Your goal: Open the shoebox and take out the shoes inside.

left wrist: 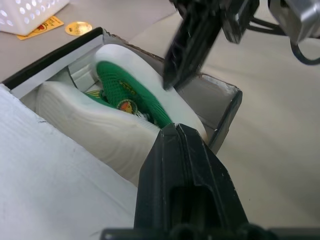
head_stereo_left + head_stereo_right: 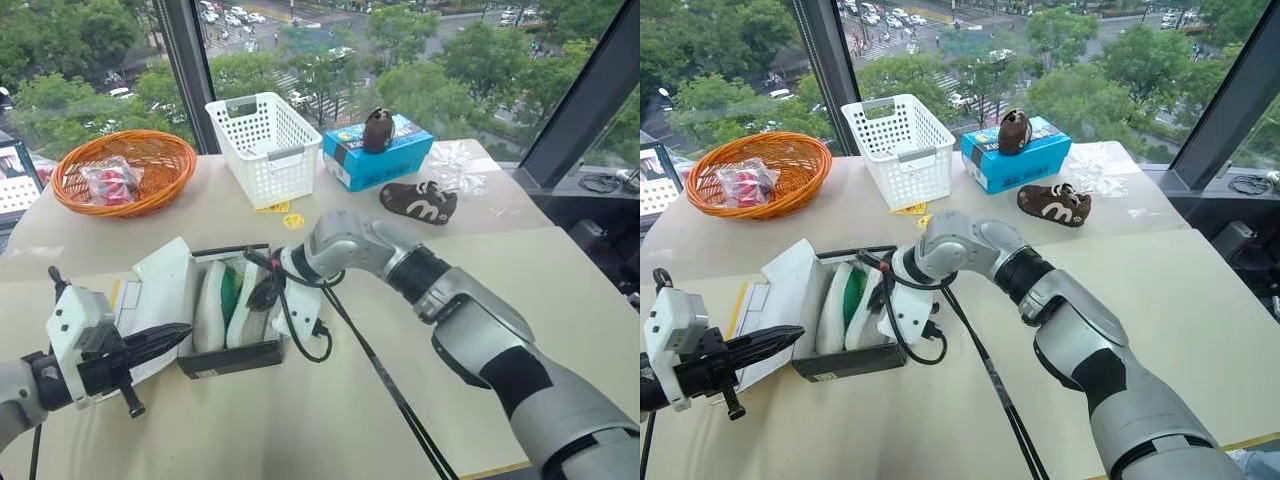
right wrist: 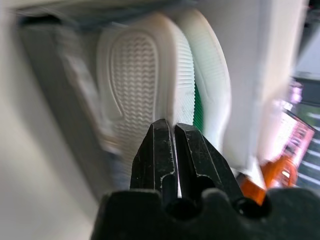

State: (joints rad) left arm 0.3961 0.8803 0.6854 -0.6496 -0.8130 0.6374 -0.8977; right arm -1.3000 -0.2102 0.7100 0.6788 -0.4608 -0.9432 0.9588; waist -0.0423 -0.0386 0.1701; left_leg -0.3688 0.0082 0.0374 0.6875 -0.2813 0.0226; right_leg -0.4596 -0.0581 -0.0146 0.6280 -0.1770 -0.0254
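The shoebox (image 2: 232,359) stands open on the table. Its dark base faces me and its lid (image 2: 160,285) is folded out to the left, white inside up. The two shoes (image 2: 212,305) lie in it on their sides, white with green insoles (image 1: 131,95). My right gripper (image 2: 264,290) reaches into the box from the right, shut. Its tips (image 3: 173,125) sit at the rim of the nearer shoe's sole (image 3: 142,75); I cannot tell whether they pinch it. My left gripper (image 2: 182,336) is shut and hovers over the lid, by the box's front left corner.
Behind the box stand a white basket (image 2: 265,145), an orange wicker basket (image 2: 125,170) and a blue box (image 2: 385,160) with a brown shoe (image 2: 378,130) on it. Another brown shoe (image 2: 418,200) lies on the table. A black cable (image 2: 385,375) crosses the table toward the front.
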